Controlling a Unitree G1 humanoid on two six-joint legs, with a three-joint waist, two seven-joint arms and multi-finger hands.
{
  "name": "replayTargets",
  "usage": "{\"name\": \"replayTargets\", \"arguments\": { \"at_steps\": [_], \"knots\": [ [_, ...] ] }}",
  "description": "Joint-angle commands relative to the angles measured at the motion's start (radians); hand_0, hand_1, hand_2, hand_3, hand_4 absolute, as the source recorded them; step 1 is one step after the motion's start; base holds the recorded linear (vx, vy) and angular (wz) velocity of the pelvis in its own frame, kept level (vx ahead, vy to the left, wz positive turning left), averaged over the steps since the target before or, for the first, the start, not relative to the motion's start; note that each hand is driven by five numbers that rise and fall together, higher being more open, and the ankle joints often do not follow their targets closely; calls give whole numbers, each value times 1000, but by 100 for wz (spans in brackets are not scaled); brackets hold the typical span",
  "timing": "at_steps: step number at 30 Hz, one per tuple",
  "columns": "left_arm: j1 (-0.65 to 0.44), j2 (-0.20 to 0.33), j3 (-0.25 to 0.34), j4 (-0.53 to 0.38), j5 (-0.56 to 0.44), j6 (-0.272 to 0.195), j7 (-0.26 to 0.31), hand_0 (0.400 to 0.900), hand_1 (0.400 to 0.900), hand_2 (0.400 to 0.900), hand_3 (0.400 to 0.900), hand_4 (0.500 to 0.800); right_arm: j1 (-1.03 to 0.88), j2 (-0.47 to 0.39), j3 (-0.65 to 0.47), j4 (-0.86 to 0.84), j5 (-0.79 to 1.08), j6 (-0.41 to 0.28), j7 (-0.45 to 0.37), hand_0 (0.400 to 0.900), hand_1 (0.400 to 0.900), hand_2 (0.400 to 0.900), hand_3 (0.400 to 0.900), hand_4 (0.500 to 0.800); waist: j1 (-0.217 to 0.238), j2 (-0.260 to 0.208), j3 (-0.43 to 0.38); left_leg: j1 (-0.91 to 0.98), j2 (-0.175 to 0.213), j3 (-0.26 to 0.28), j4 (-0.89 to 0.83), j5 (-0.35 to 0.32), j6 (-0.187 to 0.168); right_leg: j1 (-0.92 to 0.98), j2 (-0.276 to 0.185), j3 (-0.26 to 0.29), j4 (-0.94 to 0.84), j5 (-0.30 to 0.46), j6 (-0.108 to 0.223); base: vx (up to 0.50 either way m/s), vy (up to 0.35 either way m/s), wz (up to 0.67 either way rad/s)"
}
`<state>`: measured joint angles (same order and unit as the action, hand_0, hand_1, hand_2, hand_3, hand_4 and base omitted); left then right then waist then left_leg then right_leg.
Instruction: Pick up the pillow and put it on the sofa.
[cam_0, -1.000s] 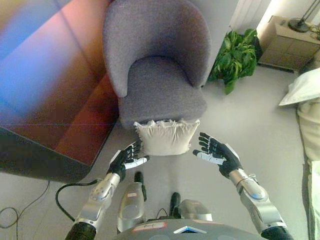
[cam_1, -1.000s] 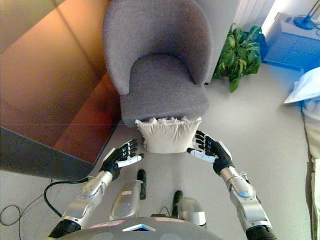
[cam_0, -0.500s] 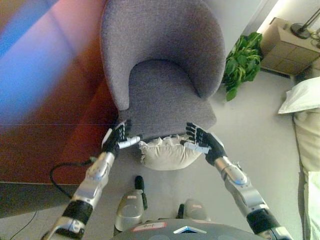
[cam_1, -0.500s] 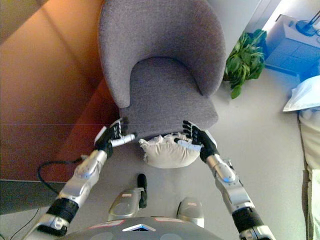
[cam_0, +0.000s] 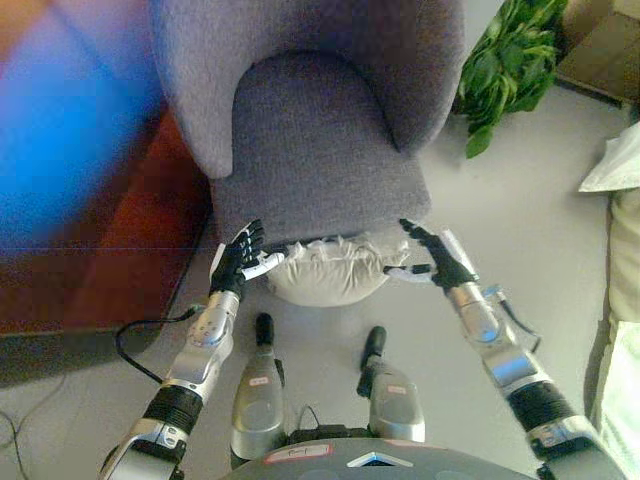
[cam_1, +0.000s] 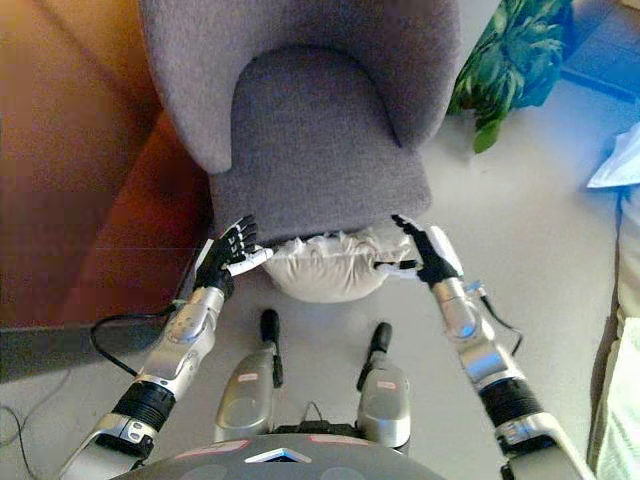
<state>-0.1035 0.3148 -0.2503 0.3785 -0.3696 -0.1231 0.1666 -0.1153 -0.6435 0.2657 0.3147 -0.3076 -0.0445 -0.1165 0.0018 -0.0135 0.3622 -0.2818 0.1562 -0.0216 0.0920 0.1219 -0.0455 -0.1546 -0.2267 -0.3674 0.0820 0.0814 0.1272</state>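
Observation:
A cream pillow (cam_0: 327, 271) with a frilled top edge lies on the floor against the front of the grey armchair (cam_0: 320, 150). My left hand (cam_0: 240, 262) is at the pillow's left end, fingers straight and spread, white-tipped thumb touching the fabric. At the pillow's right end my right hand (cam_0: 434, 259) is open too, thumb against the cloth. The pillow sits between both palms. The chair's seat (cam_1: 318, 140) is bare.
A green potted plant (cam_0: 505, 65) stands right of the chair. A dark wooden surface (cam_0: 80, 240) fills the left side. White bedding (cam_0: 620, 170) shows at the right edge. Grey floor (cam_0: 520, 210) lies open to the right of the chair.
The view has tipped down and closer to the chair. Both hands have moved forward and slightly down to the pillow's two ends, and the pillow still lies against the chair's front.

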Motion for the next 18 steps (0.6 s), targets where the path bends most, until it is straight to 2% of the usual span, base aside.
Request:
{"name": "replayTargets", "arguments": {
  "at_steps": [1,5,8,18],
  "knots": [
    [-90,56,60,-91,-22,-112,28,900,900,900,900,800,-176,-40,-16,-47,-132,-19,-53,900,900,900,900,800,8,-46,10,18,16,-12,135,-154,-64,-55,-93,14,103,-11,47,-24,-133,32],
    [-103,51,81,-109,-34,-100,41,900,900,900,900,800,-225,-61,11,-37,-169,15,-22,900,900,900,900,800,4,-38,49,-30,21,-10,143,-152,-61,-141,-83,28,177,-37,39,-38,-52,3],
    [-118,48,91,-114,-36,-100,44,900,900,900,900,800,-255,-55,26,-30,-179,33,5,900,900,900,900,800,-1,-35,79,-107,8,-9,193,-164,-58,-225,-89,48,235,-53,36,-81,-9,-1],
    [-266,33,112,-142,-18,-148,154,900,900,900,900,800,-401,-17,17,-8,-175,49,-102,900,900,900,900,800,-20,-4,148,-479,-41,2,452,-245,-42,-572,-139,121,486,-120,36,-77,33,3]
  ]
}}
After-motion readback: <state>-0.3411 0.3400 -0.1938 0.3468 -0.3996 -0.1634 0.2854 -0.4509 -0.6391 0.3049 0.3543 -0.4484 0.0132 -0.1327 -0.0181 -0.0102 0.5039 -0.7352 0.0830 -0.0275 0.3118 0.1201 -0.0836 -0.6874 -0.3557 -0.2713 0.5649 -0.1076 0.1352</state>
